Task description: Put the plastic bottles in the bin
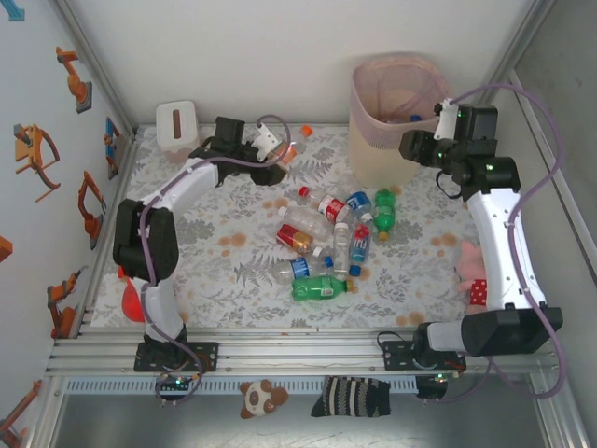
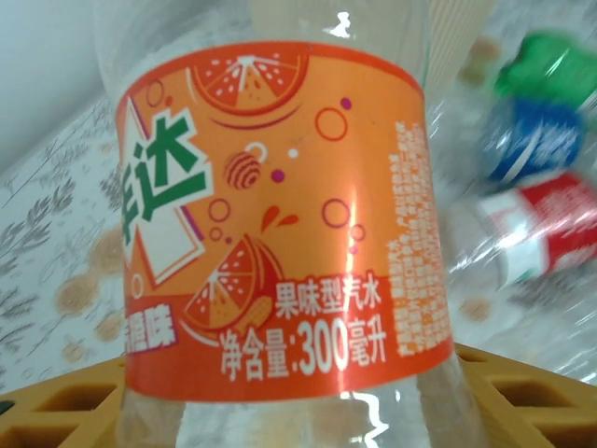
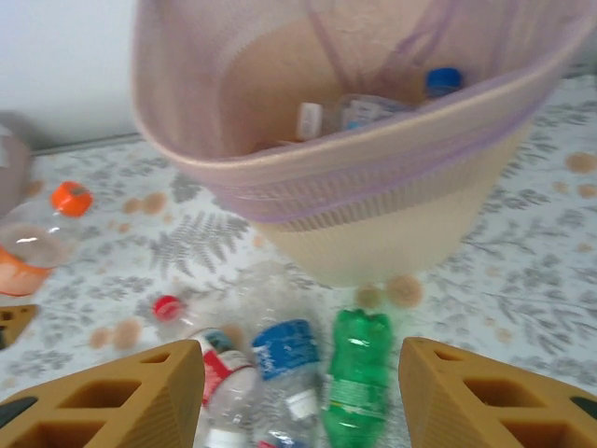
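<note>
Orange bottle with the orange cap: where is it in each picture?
Top external: the orange bottle lies at the back of the table, left of the middle.
Left wrist: it is in the middle, very close up, so you can read its label.
Right wrist: it is at the left edge, with its cap up and to the right.
Shared landmark: the bin is to the bottle's right in the top and right wrist views.

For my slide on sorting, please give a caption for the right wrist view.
Open, empty jaws face the bin, a blue-capped bottle inside, more bottles lying on the table.
</note>
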